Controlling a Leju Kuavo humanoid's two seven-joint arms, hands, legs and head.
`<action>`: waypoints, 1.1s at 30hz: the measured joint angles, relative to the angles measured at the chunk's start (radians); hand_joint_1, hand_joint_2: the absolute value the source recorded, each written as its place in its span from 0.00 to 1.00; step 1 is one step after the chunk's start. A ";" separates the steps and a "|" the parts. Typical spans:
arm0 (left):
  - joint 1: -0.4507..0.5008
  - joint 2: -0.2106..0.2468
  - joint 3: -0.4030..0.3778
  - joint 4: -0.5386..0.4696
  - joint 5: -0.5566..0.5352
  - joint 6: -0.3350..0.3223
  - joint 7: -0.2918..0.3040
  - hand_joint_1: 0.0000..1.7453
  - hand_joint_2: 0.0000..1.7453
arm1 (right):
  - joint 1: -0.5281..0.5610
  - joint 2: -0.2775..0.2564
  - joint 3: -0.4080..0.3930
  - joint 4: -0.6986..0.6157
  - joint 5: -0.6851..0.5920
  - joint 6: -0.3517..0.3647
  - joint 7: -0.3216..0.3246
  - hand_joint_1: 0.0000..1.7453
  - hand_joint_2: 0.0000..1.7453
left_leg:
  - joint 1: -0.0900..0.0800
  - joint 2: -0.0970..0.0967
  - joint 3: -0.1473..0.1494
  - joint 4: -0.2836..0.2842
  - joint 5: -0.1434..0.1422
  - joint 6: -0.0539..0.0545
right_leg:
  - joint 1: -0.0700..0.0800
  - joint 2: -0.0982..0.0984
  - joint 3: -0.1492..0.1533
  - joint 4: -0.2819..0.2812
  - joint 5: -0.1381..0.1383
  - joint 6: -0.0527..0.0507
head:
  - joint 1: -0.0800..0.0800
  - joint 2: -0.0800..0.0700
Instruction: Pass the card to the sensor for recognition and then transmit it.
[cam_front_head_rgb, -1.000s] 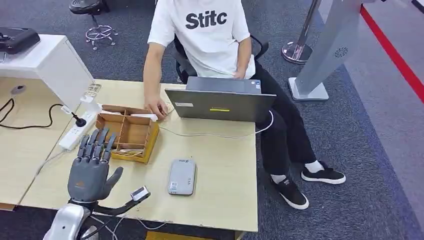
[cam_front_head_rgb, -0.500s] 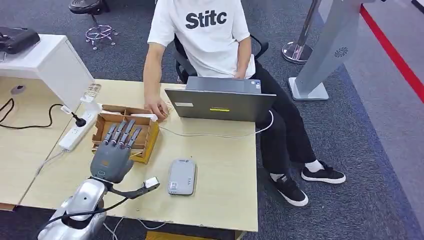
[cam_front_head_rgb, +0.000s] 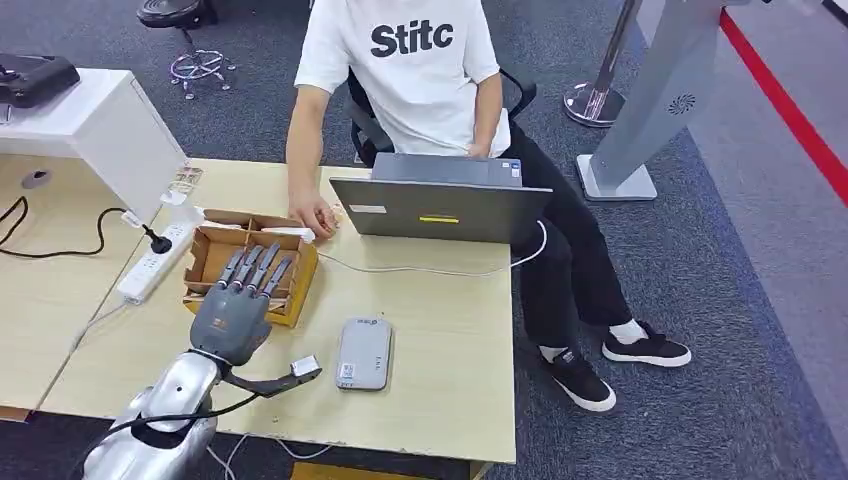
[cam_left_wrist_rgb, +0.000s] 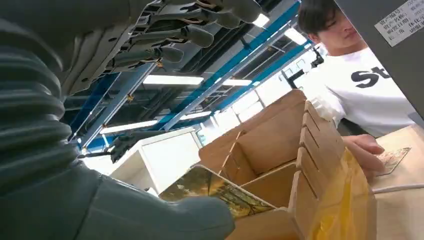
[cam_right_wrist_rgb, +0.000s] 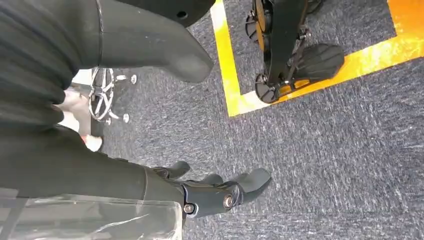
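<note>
We see the table carrying the cardboard box, our left hand spread open above its near compartment, holding nothing. The card lies there, tilted. We judge the fingers may snag the dividers or slide it flat. Our right hand hangs loosely curled, empty.

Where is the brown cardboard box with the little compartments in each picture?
Head view: the cardboard box sits on the table's left part, under the left hand's fingers.
Left wrist view: the box spans the middle and lower right, seen close up from low down.
Right wrist view: not in it.
Shared landmark: the person's hand beside the box.
</note>
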 joint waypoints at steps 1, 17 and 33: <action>-0.001 0.000 0.000 0.003 0.000 -0.002 -0.001 0.00 1.00 | 0.000 0.000 0.000 0.000 0.000 0.000 0.002 0.00 1.00 | 0.000 0.000 0.000 0.000 0.000 0.000 | 0.000 0.000 0.000 0.000 0.000 0.000 | 0.000 0.000; 0.007 -0.009 0.015 0.044 0.008 -0.055 -0.020 0.00 1.00 | 0.000 0.000 -0.011 0.000 0.006 0.000 0.006 0.00 1.00 | 0.000 0.000 0.000 0.000 0.000 0.000 | 0.000 0.000 0.000 0.000 0.000 0.000 | 0.000 0.000; 0.028 -0.010 0.069 0.045 0.005 -0.059 -0.020 0.00 1.00 | 0.001 0.000 -0.019 0.000 0.016 0.002 0.009 0.00 1.00 | 0.000 0.000 -0.001 0.000 0.000 0.000 | 0.000 -0.001 0.000 0.000 0.000 0.000 | 0.000 0.000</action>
